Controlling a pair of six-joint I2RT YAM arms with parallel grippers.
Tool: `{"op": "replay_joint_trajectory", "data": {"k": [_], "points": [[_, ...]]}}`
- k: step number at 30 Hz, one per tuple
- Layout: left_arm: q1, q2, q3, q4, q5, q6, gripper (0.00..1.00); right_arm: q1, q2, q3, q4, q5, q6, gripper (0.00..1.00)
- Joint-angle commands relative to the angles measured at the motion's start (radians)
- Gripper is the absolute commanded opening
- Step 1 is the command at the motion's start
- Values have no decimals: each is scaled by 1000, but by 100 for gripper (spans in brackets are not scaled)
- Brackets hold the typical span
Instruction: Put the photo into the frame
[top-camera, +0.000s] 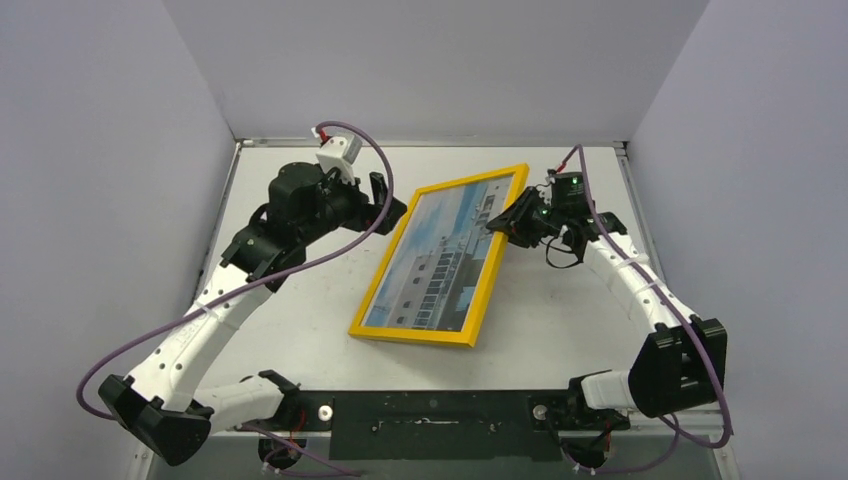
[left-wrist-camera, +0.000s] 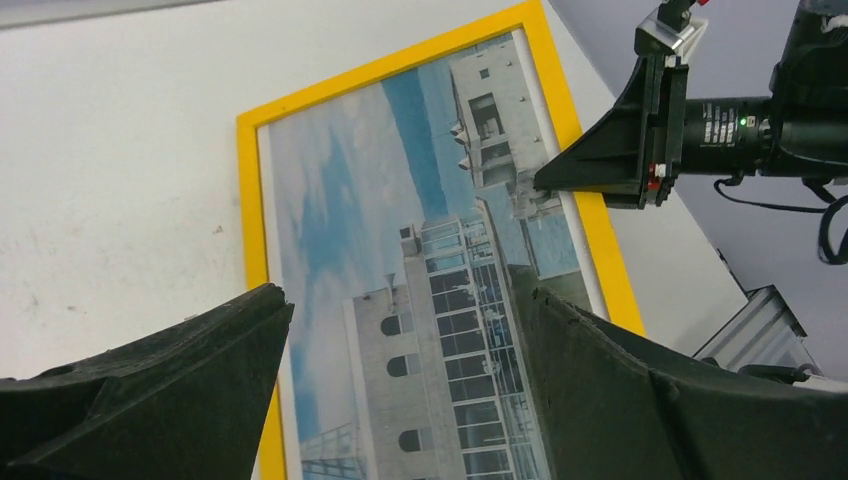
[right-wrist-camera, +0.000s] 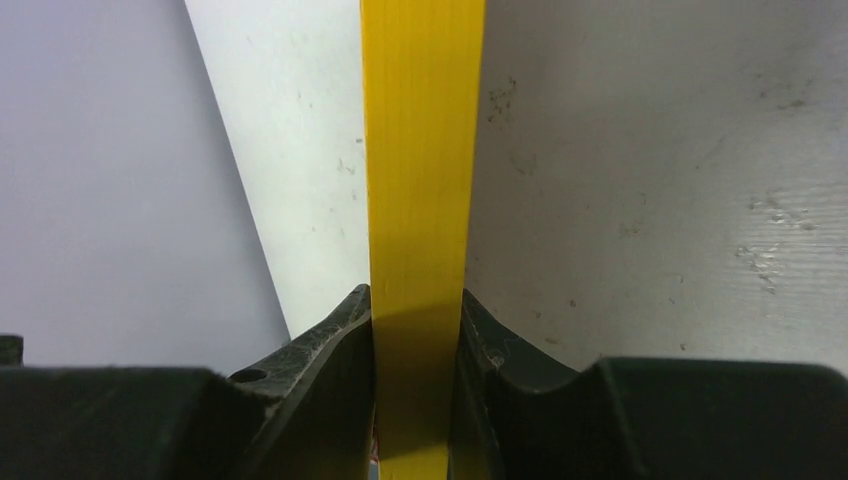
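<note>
The yellow frame (top-camera: 412, 337) is held up at a slant over the middle of the table, and the photo (top-camera: 440, 262) of a white building under blue sky sits inside it, face up. My right gripper (top-camera: 505, 222) is shut on the frame's right rail near the far corner. In the right wrist view the yellow rail (right-wrist-camera: 422, 150) runs between the two fingers (right-wrist-camera: 345, 345) of that gripper (right-wrist-camera: 415, 300). My left gripper (top-camera: 388, 203) hangs open by the frame's far left edge. In the left wrist view that gripper (left-wrist-camera: 400, 290) stands wide above the photo (left-wrist-camera: 400, 200), touching nothing.
The white table (top-camera: 300, 330) is walled by grey panels on the left, back and right. Purple cables loop from both arms. A black mounting bar (top-camera: 430, 410) runs along the near edge between the arm bases.
</note>
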Motion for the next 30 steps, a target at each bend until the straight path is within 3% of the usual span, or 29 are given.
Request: {"op": "replay_joint_trajectory", "data": {"k": [1,10,15,20,30], "points": [[62,20,-24,60,98,-78,90,2,-7,-152,270,-89,-29,12],[220,83,-114,-11,178,-149,89,-13,130,-291,520,-86,-21,16],[282,119,-157,-145,143,-185,90,-12,234,-294,577,-70,-43,20],[345,118,-209,-249,138,-195,90,-14,310,-275,544,-30,-77,25],[353,59,-316,-571,221,-146,90,-15,387,-189,282,102,-169,42]]}}
